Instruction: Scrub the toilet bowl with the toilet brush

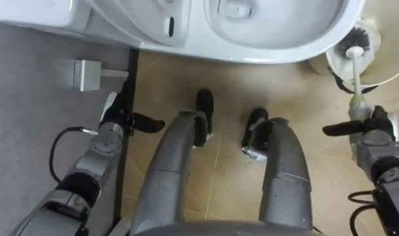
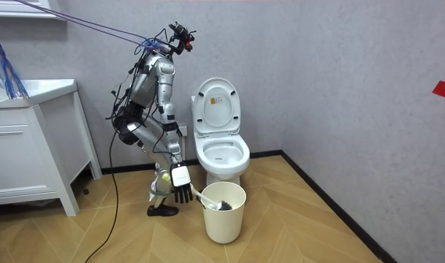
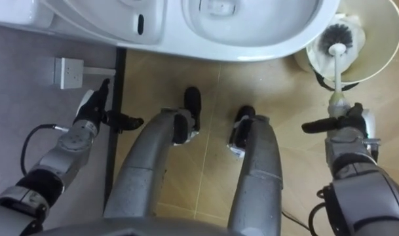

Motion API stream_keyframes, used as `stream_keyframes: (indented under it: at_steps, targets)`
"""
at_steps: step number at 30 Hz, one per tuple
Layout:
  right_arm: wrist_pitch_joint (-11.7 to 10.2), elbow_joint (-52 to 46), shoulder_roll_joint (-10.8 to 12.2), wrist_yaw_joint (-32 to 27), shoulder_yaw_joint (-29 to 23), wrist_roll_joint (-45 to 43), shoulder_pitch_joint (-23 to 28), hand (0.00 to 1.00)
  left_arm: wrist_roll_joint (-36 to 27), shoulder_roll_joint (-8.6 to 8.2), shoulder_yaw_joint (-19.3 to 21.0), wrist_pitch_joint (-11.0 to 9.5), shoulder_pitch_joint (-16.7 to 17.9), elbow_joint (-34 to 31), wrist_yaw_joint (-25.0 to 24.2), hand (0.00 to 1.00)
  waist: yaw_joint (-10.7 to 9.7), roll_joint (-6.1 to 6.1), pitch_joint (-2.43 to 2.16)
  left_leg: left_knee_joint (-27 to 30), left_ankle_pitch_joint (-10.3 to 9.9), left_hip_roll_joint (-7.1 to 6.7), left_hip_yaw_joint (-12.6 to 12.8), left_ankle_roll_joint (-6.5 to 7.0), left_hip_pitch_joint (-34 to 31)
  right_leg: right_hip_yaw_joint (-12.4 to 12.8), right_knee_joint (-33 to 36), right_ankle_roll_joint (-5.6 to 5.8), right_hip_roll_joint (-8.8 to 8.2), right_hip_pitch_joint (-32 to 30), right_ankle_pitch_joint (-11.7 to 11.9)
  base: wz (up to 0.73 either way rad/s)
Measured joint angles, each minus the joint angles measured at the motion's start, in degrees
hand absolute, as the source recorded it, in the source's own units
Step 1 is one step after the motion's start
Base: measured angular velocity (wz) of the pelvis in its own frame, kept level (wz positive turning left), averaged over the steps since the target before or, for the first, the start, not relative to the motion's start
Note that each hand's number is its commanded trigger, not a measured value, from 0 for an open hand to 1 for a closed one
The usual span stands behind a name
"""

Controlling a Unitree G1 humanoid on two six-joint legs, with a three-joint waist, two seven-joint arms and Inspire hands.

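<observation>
The right hand curled its fingers round the brush, its bristles inside the bin; the left hand hung with fingers loose.

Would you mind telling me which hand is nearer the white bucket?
Right. The right hand grips the brush handle just beside the bucket; the left hand hangs far off, near the wall socket.

We can read no words or numbers. A printed sticker sits inside the raised toilet lid, its letters too small for us. At the right, a red patch on the far wall shows no legible sign.
</observation>
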Motion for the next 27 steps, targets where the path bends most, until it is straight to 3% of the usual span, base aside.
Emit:
stream_keyframes:
  at_steps: [1,2,9,17,27]
  targets:
    - [0.0,0.1,0.0,0.0,0.0,0.1,0.0,0.64,0.0,0.00,0.0,0.2,0.1,0.0,0.0,0.00,0.1,0.00,0.00,0.7,-0.1,0.01,0.0,-0.02,-0.5,-0.1,0.6,-0.19,-0.22,-0.4,-0.2,0.03]
    - [0.1,0.1,0.0,0.1,0.0,0.1,0.1,1.00,0.0,0.00,0.0,0.4,0.1,0.0,0.0,0.00,0.1,0.00,0.00,1.0,-0.2,0.04,0.0,-0.11,-0.7,-0.2,0.9,-0.29,-0.28,-0.6,-0.2,0.00]
    - [1.2,0.1,-0.1,1.6,0.1,1.0,0.3,1.00,0.0,0.07,0.0,2.1,0.3,-0.1,0.0,0.00,0.1,-0.02,-0.01,2.9,-1.1,0.03,0.0,-0.02,-1.7,-0.5,2.5,-0.51,-0.83,-1.3,-1.0,0.00]
    - [1.3,0.3,-0.2,4.8,0.5,7.8,1.9,1.00,0.0,0.47,0.0,2.3,1.0,-0.7,0.0,0.00,-0.6,-0.09,-0.04,4.5,-1.7,0.08,0.0,0.28,-1.8,-0.5,3.5,-0.37,-0.88,-1.1,-1.4,-0.01]
    - [2.2,3.1,0.9,8.0,2.0,10.2,4.7,1.00,0.0,0.57,0.0,2.1,6.5,-2.0,-1.4,0.00,-1.3,-0.32,-0.12,1.3,-1.4,0.12,-0.4,0.10,5.5,-1.3,-0.4,0.19,-0.55,6.6,-0.5,0.00]
